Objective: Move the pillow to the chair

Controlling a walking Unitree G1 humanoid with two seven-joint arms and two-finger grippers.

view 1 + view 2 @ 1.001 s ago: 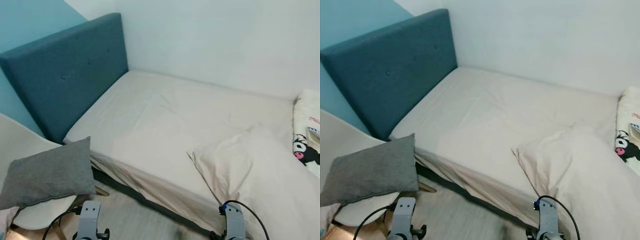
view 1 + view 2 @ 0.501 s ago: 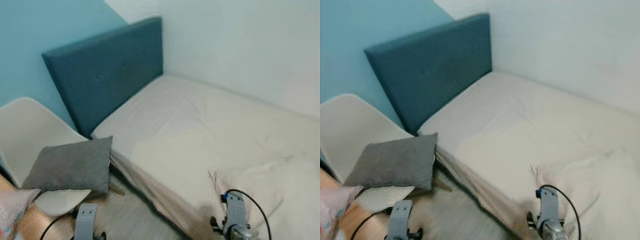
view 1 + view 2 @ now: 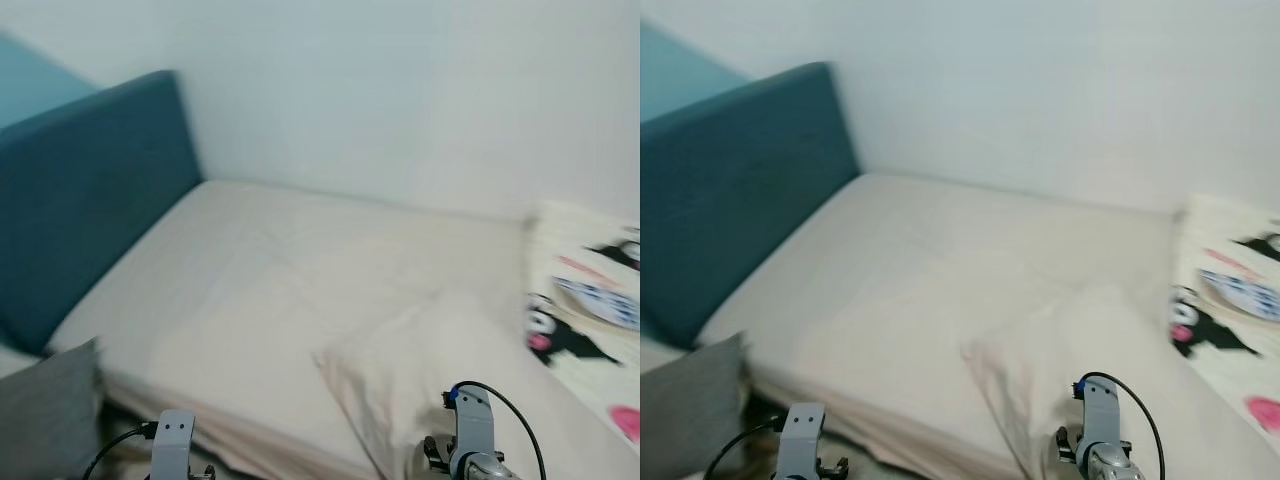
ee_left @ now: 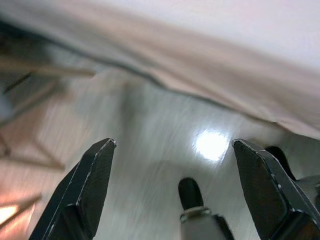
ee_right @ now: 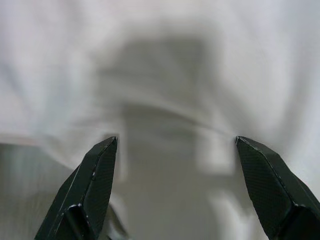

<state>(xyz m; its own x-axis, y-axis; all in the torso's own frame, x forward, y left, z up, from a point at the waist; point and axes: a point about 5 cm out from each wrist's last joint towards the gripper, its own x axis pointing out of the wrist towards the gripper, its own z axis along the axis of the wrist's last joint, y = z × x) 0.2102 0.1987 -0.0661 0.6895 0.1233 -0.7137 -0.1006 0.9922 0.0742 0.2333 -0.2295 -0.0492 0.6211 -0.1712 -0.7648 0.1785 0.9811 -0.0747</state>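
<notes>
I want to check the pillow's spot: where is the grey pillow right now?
The grey pillow sits at the head views' lower left corner, beside the bed's near edge and below the blue headboard.

- You get soft, even daylight; both eye views are smeared by motion blur.
- On the floor [image 4: 165, 130], a glare spot [image 4: 211, 145] sits at 3 o'clock.
- Your right wrist view is blurred, with a grey shadow [image 5: 160, 100] across the sheet [image 5: 260, 60].

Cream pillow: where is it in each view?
Left eye: cream pillow lower centre-right, on bed.
Right eye: lower centre-right too.
Left wrist: floor and sheet edge instead.
Right wrist: blurred pale fabric; cannot tell if pillow.
Landmark: headboard, left in both eye views.
</notes>
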